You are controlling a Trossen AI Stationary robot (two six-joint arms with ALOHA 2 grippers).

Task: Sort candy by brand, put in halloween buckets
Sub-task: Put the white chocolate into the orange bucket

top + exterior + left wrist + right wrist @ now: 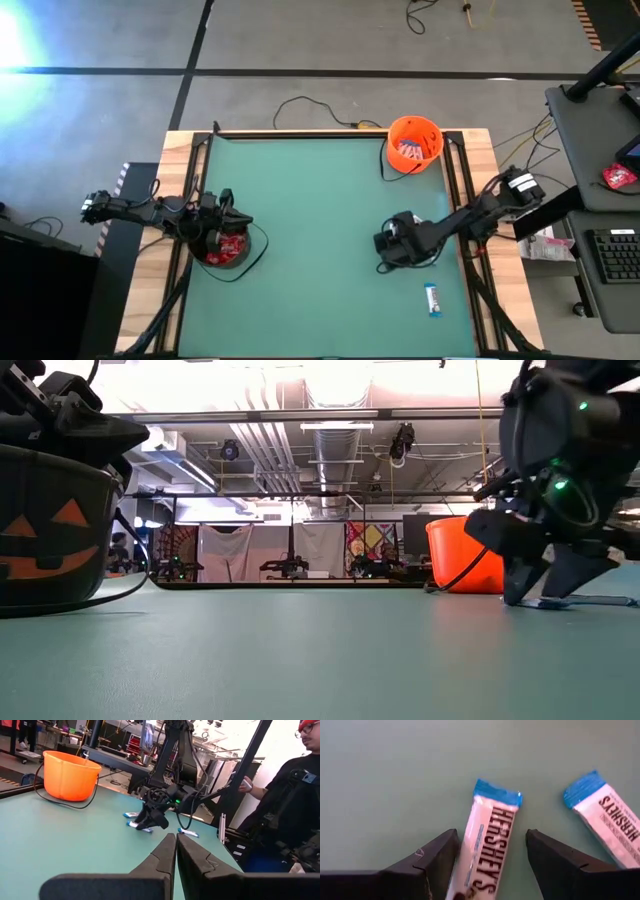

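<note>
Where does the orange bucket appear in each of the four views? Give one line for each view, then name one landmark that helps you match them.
High view: orange bucket at the table's far edge, right of centre.
Low view: right of centre, partly behind the right gripper.
Left wrist view: upper left, on the green table.
Right wrist view: not in it.
Shared landmark: the right gripper, just nearer than the bucket.

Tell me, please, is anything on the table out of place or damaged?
Nothing looks damaged or spilled. Only white-and-blue bars lie loose on the mat, away from the orange bucket; the open right end effector straddles one. The black bucket stands upright.
</note>
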